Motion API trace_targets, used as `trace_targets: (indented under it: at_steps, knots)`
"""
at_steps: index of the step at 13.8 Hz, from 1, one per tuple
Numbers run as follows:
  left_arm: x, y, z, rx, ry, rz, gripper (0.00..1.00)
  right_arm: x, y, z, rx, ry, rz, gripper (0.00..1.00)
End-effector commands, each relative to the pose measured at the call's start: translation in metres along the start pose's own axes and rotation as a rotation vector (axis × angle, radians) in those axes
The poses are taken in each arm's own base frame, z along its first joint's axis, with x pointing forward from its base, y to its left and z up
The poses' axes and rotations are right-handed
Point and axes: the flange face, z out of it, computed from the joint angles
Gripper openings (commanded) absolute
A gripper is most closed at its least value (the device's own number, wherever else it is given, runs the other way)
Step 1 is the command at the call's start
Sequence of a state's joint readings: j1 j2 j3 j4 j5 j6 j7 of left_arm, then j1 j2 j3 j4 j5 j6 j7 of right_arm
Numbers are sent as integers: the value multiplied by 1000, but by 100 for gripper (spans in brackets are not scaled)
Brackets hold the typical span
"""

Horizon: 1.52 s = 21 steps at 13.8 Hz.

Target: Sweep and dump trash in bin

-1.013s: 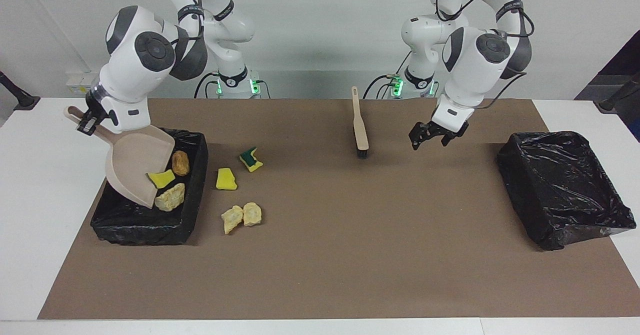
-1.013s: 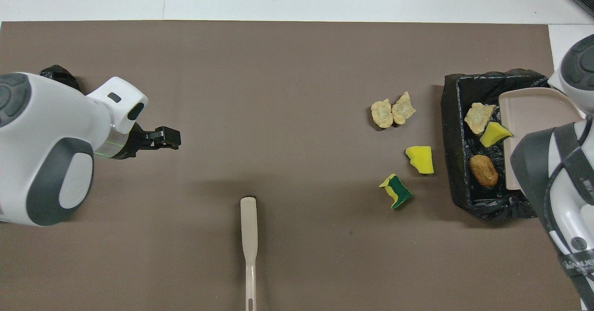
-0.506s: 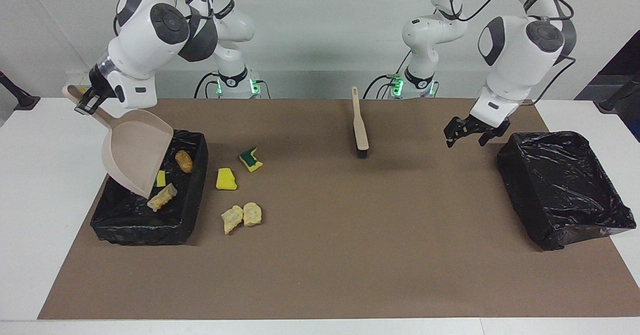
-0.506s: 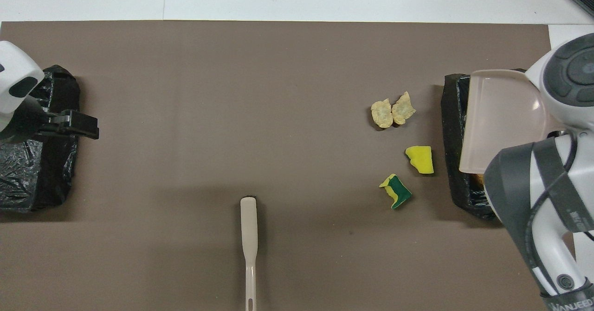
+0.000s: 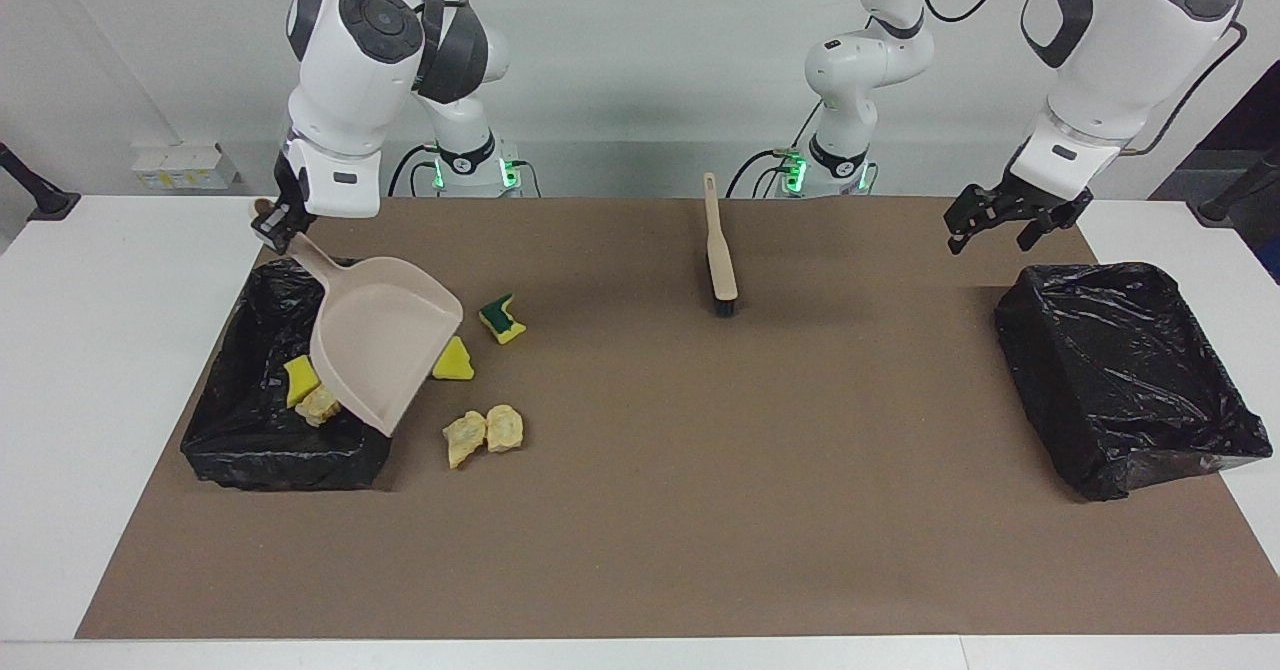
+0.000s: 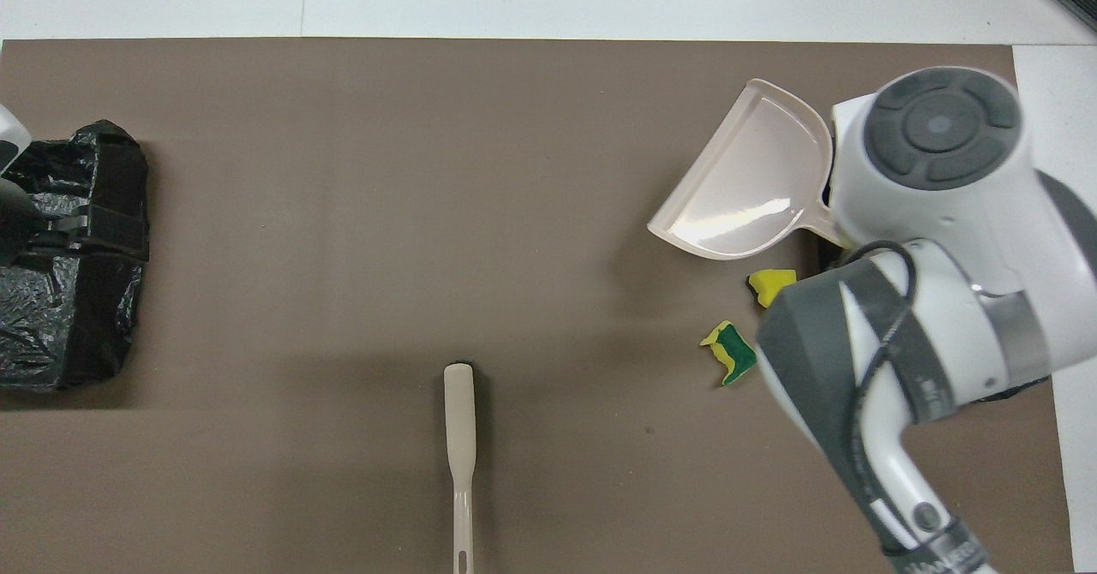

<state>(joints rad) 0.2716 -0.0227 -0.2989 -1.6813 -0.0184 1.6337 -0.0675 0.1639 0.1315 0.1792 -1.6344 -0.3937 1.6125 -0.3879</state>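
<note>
While both arms are up off the brown mat (image 5: pixel 700 510) that covers most of the white table (image 5: pixel 90 370), two black-lined rectangular bins stand on it, one at each end. The bin at the left arm's end (image 5: pixel 1130 380) holds nothing that can be seen. The bin at the right arm's end (image 5: pixel 270 440) holds at least two scraps of trash: a yellow sponge bit (image 5: pixel 298 378) and a tan crumbly chunk (image 5: pixel 319 406) touching it; the raised pan hides the rest of that bin's inside, so any further piece there cannot be counted.

One beige plastic dustpan (image 5: pixel 385 355) hangs tilted, mouth down, over the bin's inner edge and the mat beside it. The right gripper (image 5: pixel 272 227) is clenched on the tip of its handle, near the middle of the bin's inner edge.

One beige long-handled brush (image 5: pixel 719 250) lies on the mat near the edge closest to the robots, about midway between the bins, bristle end pointing away from the robots.

Four more scraps of trash lie on the mat beside the right arm's bin: one green-topped yellow sponge bit (image 5: pixel 502 318) nearest the robots, one plain yellow sponge wedge (image 5: pixel 455 361) partly covered by the pan, and two tan bread-like chunks (image 5: pixel 484 433) touching each other, farthest from the robots.

The left gripper (image 5: pixel 1008 218) hangs with its jaws spread and nothing between them, by the left arm's bin.
</note>
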Motion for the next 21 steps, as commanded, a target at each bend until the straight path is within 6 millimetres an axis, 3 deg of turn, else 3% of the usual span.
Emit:
trace_targets:
  at_steps: [1, 3, 5, 7, 9, 10, 12, 14, 16, 19, 21]
  knots:
    - [-7, -6, -17, 23, 25, 0, 100, 61, -36, -10, 63, 74, 218, 0]
    - [-7, 6, -18, 24, 33, 6, 100, 95, -70, -18, 172, 133, 375, 0]
    - [-9, 19, -19, 22, 35, 26, 100, 142, -122, -24, 195, 142, 504, 0]
    - [-17, 33, -19, 22, 19, 58, 100, 176, -159, -27, 225, 146, 607, 0]
    - [-21, 42, -22, 19, 22, 81, 100, 216, -219, -18, 245, 144, 694, 0]
    - [-23, 48, -22, 19, 15, 96, 100, 229, -238, -11, 259, 157, 732, 0]
    - [-29, 47, -28, 38, 4, 106, 100, 234, -257, -16, 329, 157, 763, 0]
    - [-30, 45, -30, 54, -1, 127, 100, 247, -300, -8, 372, 155, 797, 0]
    - [-32, 45, -30, 47, 8, 135, 100, 246, -307, 0, 370, 135, 795, 0]
    - [-35, 38, -25, 40, -10, 133, 100, 243, -301, -2, 355, 139, 798, 43]
    - [-36, 41, -21, -15, 0, 123, 100, 240, -292, -9, 359, 151, 805, 63]
